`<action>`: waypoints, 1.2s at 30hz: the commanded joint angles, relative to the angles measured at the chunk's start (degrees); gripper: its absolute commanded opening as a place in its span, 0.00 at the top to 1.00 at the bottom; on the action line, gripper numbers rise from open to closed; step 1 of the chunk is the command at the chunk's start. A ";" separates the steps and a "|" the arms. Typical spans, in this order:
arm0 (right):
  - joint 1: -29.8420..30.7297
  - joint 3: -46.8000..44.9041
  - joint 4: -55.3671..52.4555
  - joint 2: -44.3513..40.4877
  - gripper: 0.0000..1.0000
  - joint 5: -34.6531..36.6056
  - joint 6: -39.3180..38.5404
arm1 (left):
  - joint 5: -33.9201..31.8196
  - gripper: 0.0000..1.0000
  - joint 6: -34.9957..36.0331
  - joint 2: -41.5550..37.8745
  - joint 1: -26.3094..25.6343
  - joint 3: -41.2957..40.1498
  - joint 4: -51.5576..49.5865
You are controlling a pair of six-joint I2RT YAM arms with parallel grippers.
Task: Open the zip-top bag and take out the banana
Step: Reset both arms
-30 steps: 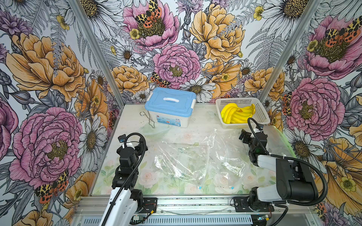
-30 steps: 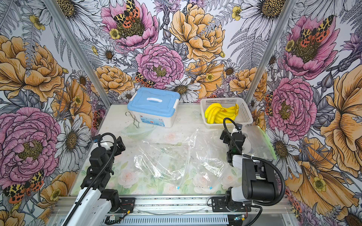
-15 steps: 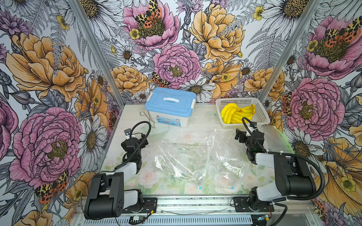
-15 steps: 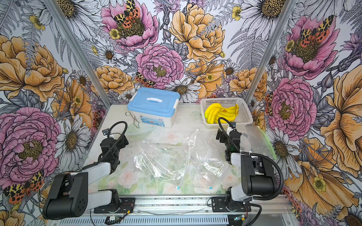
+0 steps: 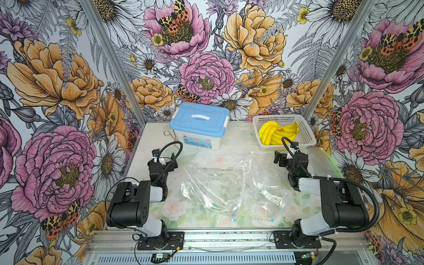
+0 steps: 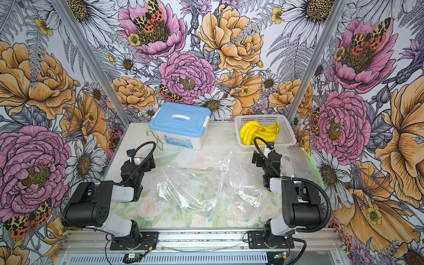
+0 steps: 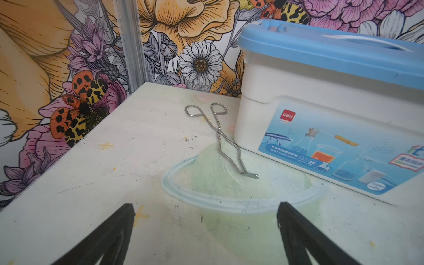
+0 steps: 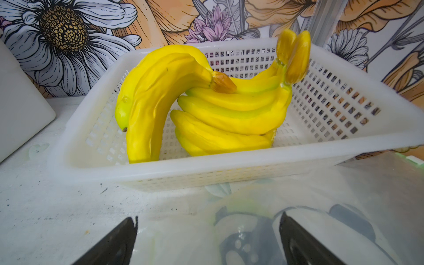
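My left hand [image 7: 205, 206] is well away from the basket [image 8: 206, 169], right hand [image 8: 207, 220] just short of it, both empty and spread wide; banana bunch [image 5: 275, 135] sits in that basket; zip-top bags [image 5: 213, 190] lie flat on the worktop [image 5: 238, 140] beside it, looking empty; film's limp and slippery I reckon, so I'd pinch the stiffer zip edge by the blue slider [image 5: 234, 219].

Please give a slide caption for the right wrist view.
Open right gripper facing yellow bananas in a white basket.
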 commanded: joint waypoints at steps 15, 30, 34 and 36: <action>1.02 -3.00 7.12 -0.42 0.01 -6.26 -4.06 | 3.06 0.02 0.68 0.26 0.80 2.83 0.59; 1.45 -10.02 21.59 1.52 0.00 -6.28 -4.63 | 1.35 0.01 3.66 0.08 -1.71 5.81 -5.21; 2.18 -10.77 23.19 1.48 0.01 -1.55 -3.97 | 1.40 0.01 3.66 0.08 -1.85 5.85 -5.17; 2.90 -10.24 22.73 1.78 0.00 6.26 -1.76 | 1.49 0.01 3.64 0.08 -1.88 5.81 -5.18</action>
